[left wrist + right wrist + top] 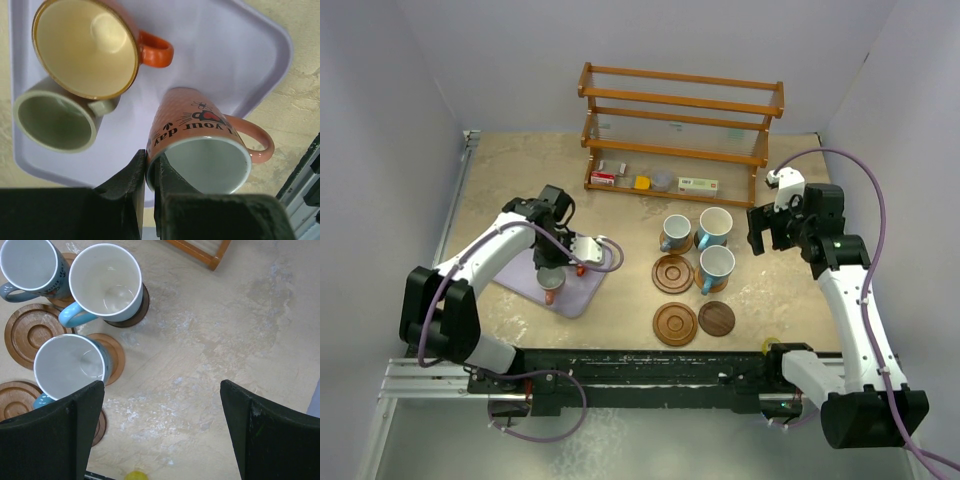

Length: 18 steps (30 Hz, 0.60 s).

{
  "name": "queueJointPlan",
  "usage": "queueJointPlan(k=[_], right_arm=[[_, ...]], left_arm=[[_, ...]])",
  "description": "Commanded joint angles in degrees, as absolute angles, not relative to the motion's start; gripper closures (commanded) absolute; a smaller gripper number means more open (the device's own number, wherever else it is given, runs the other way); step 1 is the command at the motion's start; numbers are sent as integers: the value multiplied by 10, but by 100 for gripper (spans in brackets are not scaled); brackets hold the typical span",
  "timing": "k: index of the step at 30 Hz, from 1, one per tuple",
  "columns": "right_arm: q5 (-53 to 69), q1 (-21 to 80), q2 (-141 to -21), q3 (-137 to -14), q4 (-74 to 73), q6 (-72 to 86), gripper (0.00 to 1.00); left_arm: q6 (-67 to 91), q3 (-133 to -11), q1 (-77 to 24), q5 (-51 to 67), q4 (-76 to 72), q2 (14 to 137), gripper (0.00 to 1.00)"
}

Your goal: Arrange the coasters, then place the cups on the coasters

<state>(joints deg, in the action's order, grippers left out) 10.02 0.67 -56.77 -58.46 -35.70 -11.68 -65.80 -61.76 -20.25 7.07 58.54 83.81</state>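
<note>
left gripper point(150, 172) clamped on orange cup point(200, 130) rim, tray point(230, 45) near edge; grey-green cup point(55, 117), second orange cup point(85, 45) just beside. right gripper point(162, 390) wide, empty.

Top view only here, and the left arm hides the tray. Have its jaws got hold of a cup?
Observer: Yes. The left jaws are shut on the rim of the orange cup with black writing, one finger inside, one outside.
Operator: What else is on the tray?
Observer: Two more cups on the lavender tray: an orange cup with a cream inside and a grey-green cup, close together.
Operator: And the right jaws?
Observer: Wide open, nothing between them, over bare table beside the nearest blue cup.
</note>
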Motion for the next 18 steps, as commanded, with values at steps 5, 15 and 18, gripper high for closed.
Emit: queueJointPlan(k=[5, 15, 18], right_arm=[[105, 4, -567, -582, -348, -127, 0], [105, 4, -572, -583, -349, -128, 0], [105, 4, -571, -583, -350, -129, 0]], left_arm=[[-723, -667, -199, 133, 624, 883, 89], [-640, -660, -196, 105, 593, 825, 69], [-601, -658, -191, 92, 589, 806, 65]])
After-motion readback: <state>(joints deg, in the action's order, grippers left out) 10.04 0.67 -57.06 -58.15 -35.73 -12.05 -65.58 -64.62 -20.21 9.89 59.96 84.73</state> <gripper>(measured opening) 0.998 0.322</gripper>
